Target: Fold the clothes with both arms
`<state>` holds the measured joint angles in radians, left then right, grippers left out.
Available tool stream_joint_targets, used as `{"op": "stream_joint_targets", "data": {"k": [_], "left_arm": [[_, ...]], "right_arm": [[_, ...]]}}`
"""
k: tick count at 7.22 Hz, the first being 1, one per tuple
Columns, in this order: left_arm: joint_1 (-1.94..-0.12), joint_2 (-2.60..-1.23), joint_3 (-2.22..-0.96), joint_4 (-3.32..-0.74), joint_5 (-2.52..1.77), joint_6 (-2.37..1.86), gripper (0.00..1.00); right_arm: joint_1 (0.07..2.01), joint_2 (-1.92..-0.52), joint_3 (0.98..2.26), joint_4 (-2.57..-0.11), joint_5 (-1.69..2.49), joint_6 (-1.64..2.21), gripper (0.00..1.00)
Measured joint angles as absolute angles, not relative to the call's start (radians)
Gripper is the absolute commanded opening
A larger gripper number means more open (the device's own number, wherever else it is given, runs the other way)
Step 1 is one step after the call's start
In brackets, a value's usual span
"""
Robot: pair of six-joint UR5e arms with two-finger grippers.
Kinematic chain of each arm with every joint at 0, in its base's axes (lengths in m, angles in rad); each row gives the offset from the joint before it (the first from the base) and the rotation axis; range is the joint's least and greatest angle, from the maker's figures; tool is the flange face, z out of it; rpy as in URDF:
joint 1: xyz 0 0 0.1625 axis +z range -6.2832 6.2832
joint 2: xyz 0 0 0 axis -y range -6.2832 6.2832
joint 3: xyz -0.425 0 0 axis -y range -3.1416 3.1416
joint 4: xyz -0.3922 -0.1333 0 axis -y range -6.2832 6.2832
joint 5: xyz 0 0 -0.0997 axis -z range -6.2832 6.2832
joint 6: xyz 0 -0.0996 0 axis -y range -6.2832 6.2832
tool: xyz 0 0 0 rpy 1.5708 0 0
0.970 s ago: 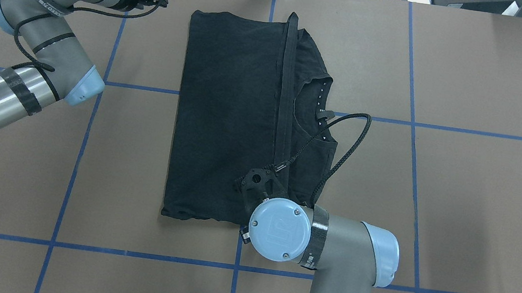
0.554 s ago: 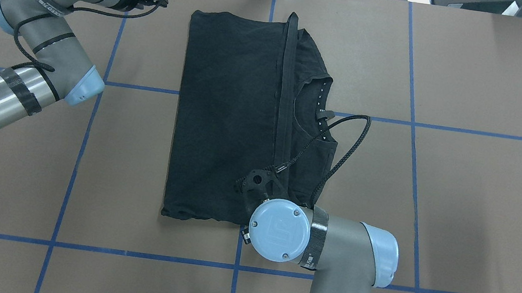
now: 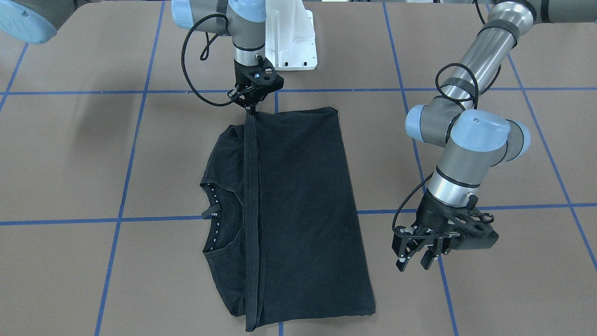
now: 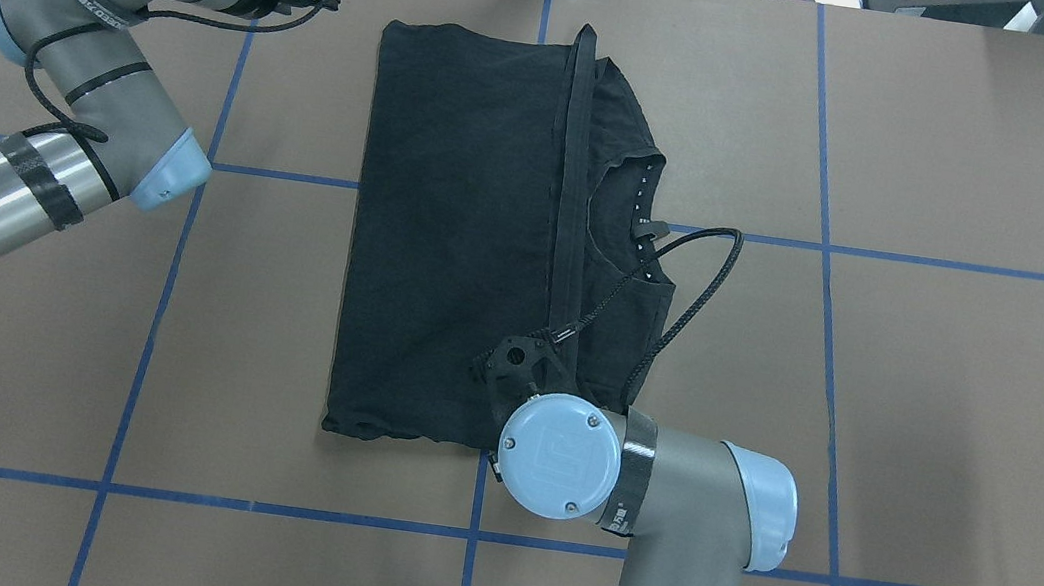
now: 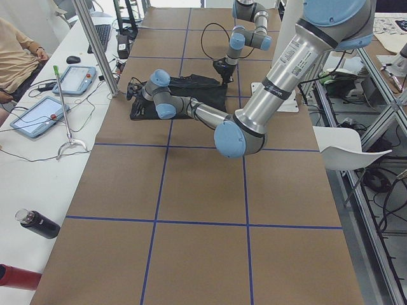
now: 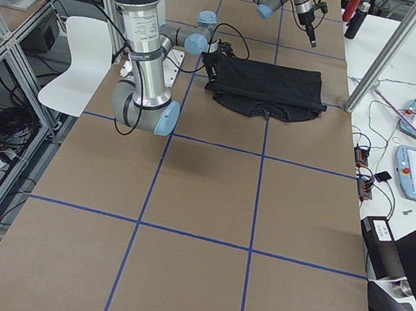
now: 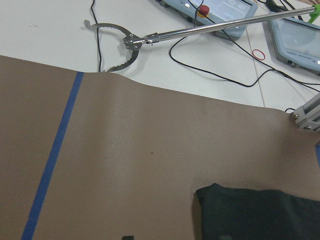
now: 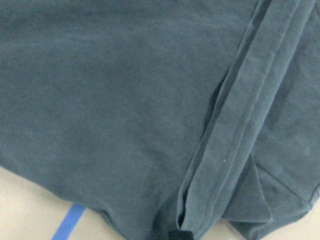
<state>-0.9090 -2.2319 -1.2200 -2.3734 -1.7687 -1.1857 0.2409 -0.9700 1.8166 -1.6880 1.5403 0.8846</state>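
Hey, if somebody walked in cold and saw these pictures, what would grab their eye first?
A black T-shirt lies half folded in the middle of the brown table, which is gridded with blue tape. The right gripper pinches the folded hem at the shirt's edge nearest the robot. The left gripper hangs open over bare table beside the shirt's far corner on the robot's left, holding nothing.
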Motion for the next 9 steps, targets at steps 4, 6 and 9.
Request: {"op": "stream_joint_targets", "data": {"k": [4,6,9], "left_arm": [[-0.908,-2.232,-1.236,-2.357,-1.769,-1.186,0.65],[-0.907,-2.232,-1.253,-2.33,-1.769,-1.186,0.65],[-0.907,-2.233,-1.26,-2.318,-1.769,-1.186,0.65]], "right_arm": [[0.244,-1.091,1.941,-1.758,1.544,0.944,0.0],[0.175,-1.133,1.958,-1.76,1.513,1.087,0.0],[0.179,-1.136,1.965,-1.758,1.51,1.124,0.7]]}}
